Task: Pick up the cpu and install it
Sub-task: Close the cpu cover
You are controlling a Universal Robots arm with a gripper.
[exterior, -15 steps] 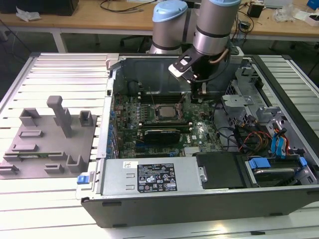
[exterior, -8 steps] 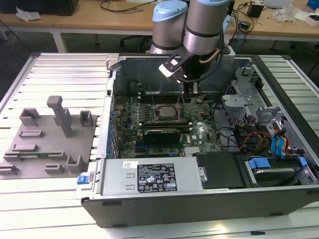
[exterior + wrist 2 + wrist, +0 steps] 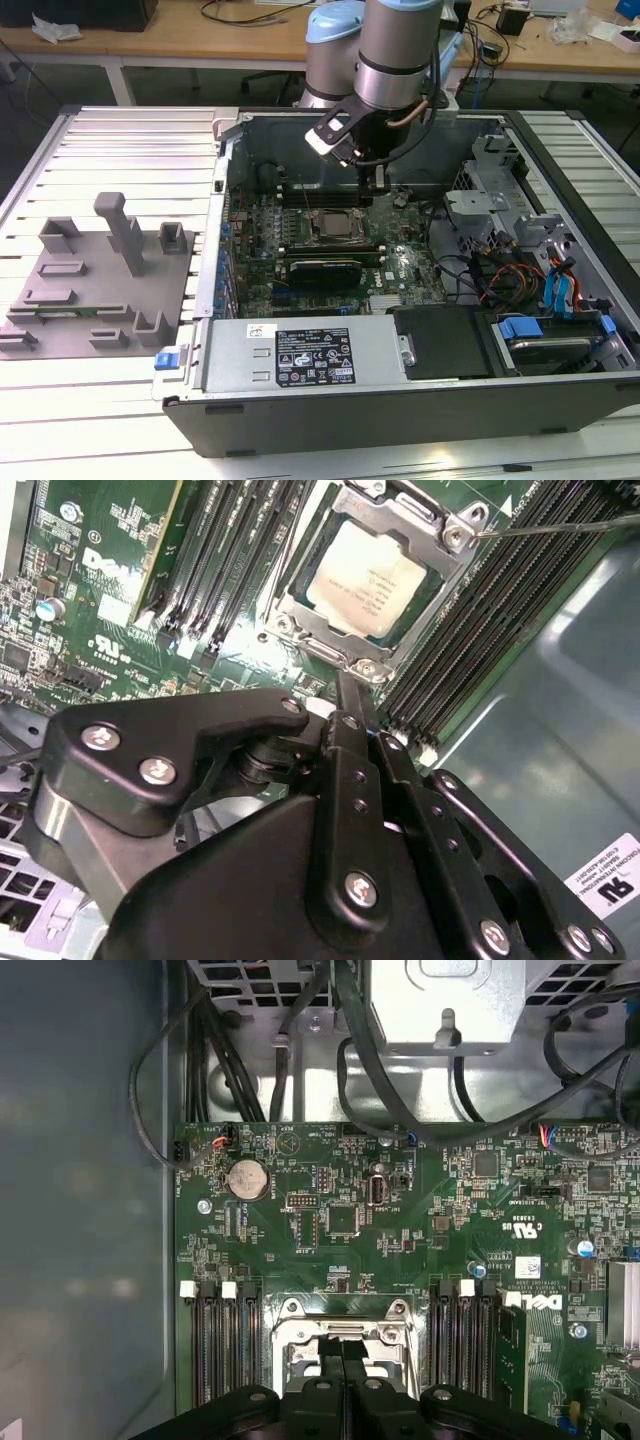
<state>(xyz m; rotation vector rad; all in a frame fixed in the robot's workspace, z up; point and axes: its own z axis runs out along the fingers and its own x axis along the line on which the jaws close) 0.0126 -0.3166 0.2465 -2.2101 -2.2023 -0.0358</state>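
Sitting flat in the socket (image 3: 292,608), the silvery-white square cpu (image 3: 365,575) lies near jaws pressed together.

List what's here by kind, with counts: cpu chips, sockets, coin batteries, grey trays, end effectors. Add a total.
socket: 1
cpu chip: 1, lying in the socket
coin battery: 1
grey tray: 1
end effector: 1
Total: 5

You see a silvery-white cpu (image 3: 370,580) in a green motherboard (image 3: 420,1260), a black gripper (image 3: 343,1348), a plain grey tray (image 3: 85,285) and a blue tab (image 3: 520,327).
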